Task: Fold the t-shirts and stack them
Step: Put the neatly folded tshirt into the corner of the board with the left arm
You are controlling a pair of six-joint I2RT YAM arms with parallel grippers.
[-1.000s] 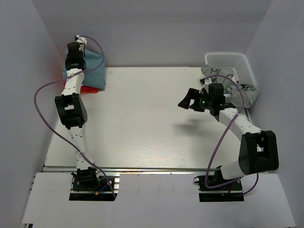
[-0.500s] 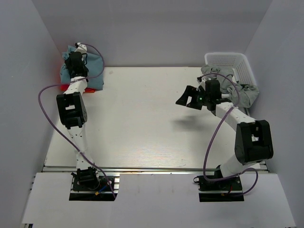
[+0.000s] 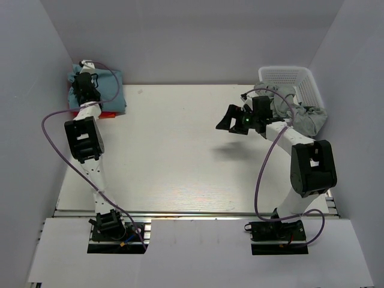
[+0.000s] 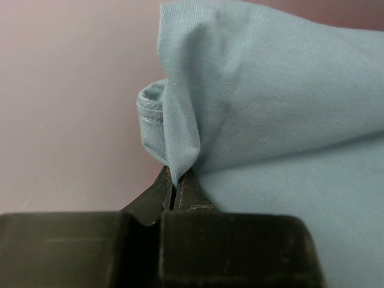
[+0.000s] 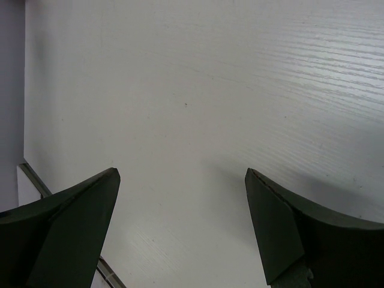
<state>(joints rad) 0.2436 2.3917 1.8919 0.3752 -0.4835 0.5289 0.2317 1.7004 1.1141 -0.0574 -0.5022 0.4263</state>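
Bright, even, diffuse light with no hard glare.
A soft shadow lies on the table (image 3: 180,138) by the right gripper (image 3: 230,120); in the left wrist view the left gripper (image 4: 175,191) looks blurred, the teal-blue t-shirt (image 4: 288,120) weave sharp.

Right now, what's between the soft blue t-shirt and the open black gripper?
Nothing: between the teal-blue cotton t-shirt and the right gripper lies only bare white table, per the top view.

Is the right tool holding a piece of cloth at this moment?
No, the right tool stands wide open, and only the white table shows between its two fingers.
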